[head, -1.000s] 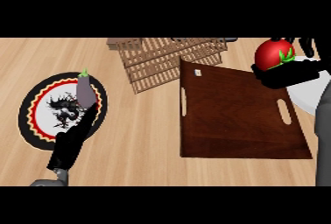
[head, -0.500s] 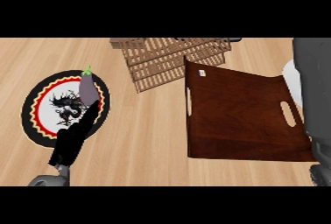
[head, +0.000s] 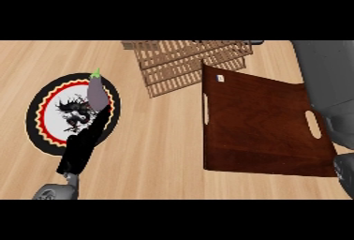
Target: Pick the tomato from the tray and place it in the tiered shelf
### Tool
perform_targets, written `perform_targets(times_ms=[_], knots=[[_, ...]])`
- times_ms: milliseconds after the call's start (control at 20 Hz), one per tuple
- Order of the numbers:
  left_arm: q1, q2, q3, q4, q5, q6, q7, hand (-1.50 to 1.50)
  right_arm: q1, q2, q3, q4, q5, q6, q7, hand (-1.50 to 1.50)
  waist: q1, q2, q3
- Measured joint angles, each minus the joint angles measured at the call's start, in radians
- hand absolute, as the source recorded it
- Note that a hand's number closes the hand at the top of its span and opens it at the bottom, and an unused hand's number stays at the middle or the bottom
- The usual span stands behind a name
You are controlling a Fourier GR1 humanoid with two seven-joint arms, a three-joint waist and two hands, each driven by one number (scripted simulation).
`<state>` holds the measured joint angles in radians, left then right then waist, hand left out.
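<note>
My right hand and the tomato have gone past the top edge, off the tray (head: 262, 126), so I cannot tell that grip; left hand (head: 83, 143) rests straight-fingered over the plate (head: 41, 122); I judge the tomato light, slick, bruisable, best cupped round its middle.

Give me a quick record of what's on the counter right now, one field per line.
surface: wooden counter
tray: dark brown, with handle slots, nothing visible on it
shelf: wooden slatted tiered shelf behind the tray
plate: round, black rim, patterned, at left
eggplant: purple, green stem, lying over the plate
tomato: not in view
left hand: black, over the plate's near edge
right hand: not in view
</note>
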<state>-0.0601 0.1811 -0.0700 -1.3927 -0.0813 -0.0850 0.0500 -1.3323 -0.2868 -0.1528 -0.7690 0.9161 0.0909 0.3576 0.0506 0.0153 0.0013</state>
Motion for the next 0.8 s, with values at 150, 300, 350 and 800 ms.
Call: perform_targets(times_ms=[150, 300, 350, 800], knots=[[-0.005, -0.003, -0.006, -0.003, -0.005, -0.003, 0.012, 0.0, -0.038, 0.003, -0.002, 0.123, 0.013, -0.037, -0.059, 1.5, 0.006, 0.003, 0.0], [0.002, 0.004, -0.004, -0.013, 0.003, -0.018, 0.001, 0.0, -0.08, 0.026, -0.005, 0.227, 0.026, -0.073, -0.074, 1.5, 0.018, 0.006, -0.001], [0.002, 0.003, -0.004, -0.01, 0.003, -0.02, -0.005, 0.0, -0.087, 0.032, -0.007, 0.26, 0.029, -0.085, -0.081, 1.5, 0.02, 0.008, -0.001], [-0.01, -0.007, -0.018, -0.022, -0.006, -0.02, 0.019, 0.0, -0.123, 0.101, -0.217, 0.412, -0.173, -0.096, -0.115, -1.5, 0.037, 0.017, 0.001]])
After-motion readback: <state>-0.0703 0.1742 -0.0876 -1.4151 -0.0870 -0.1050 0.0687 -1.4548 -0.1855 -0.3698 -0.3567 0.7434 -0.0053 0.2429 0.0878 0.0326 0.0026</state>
